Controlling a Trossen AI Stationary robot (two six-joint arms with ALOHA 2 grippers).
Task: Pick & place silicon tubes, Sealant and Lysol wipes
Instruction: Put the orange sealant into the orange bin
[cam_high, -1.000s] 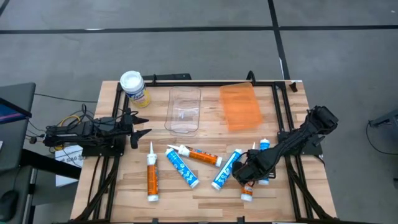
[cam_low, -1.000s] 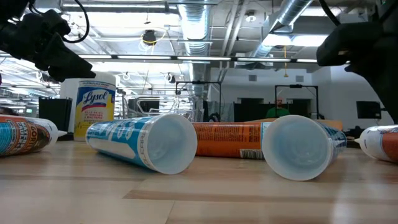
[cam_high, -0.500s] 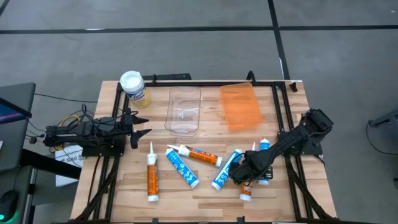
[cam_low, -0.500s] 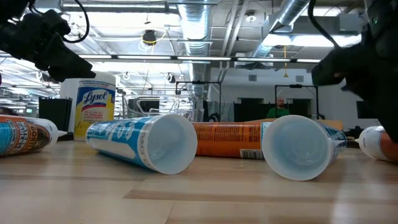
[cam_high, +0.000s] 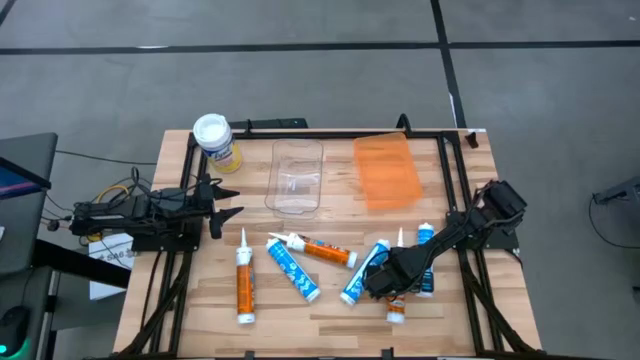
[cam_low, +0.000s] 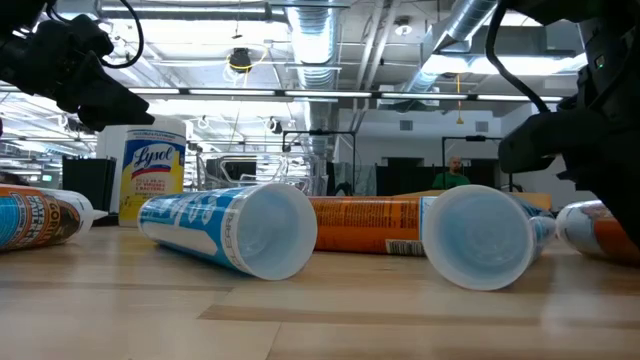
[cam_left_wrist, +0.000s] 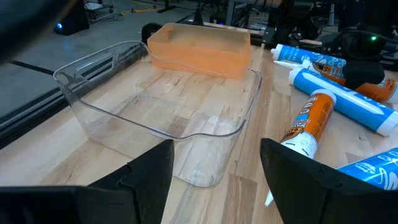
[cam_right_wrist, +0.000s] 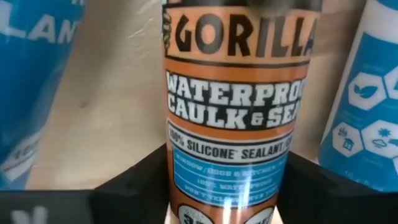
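An orange sealant tube lies on the table at the near right, between two blue tubes. My right gripper is open and low over it. In the right wrist view its fingers stand on either side of the tube. The Lysol wipes canister stands upright at the far left. A third blue tube and two more orange tubes lie at mid-table. My left gripper waits open at the left edge. My right gripper comes down from above with one finger on each long side of the orange tube's body, lying across it. I cannot tell whether the fingers touch it. The tube lies flat on the table.
A clear plastic bin and an orange bin sit at the far middle of the table. The black frame rails run along the table's sides. Bare wood lies along the near edge.
My right gripper has moved down and toward the table's left and near edges, coming low over the orange tube at the near right. The left arm has kept still.
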